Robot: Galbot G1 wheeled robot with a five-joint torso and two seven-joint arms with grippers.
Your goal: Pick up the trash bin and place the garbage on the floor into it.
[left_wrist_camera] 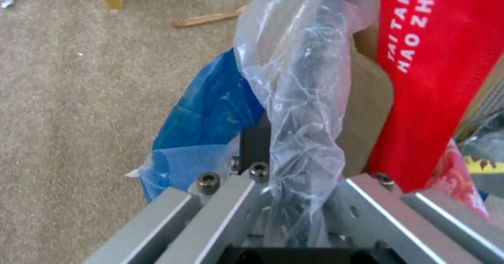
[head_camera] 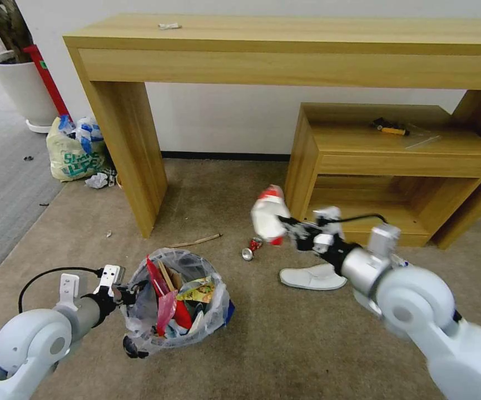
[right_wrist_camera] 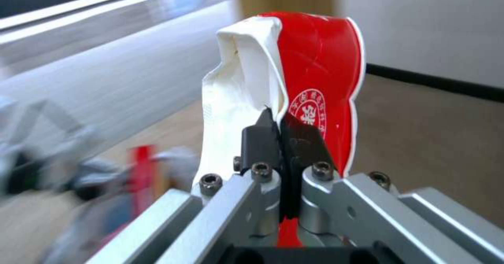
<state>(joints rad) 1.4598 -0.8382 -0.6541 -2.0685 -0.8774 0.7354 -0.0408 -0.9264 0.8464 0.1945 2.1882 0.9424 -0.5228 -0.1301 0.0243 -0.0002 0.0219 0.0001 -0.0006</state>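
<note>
Aloft, right gripper point(head_camera: 291, 226) pinching seemingly paper cup point(head_camera: 268, 215)

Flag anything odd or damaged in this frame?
The red paper cup pinched in the right gripper is crushed flat, its white inside folded open. The left gripper grips the trash bin by its rim. A crushed can and a white slipper lie on the carpet.

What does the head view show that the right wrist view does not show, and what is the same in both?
Head view alone: the left gripper clamped on the trash bin rim, a white slipper and a crushed can on the floor.
Right wrist view alone: the red cup's printed round emblem.
Both: the right gripper shut on the flattened red cup, held in the air.
</note>
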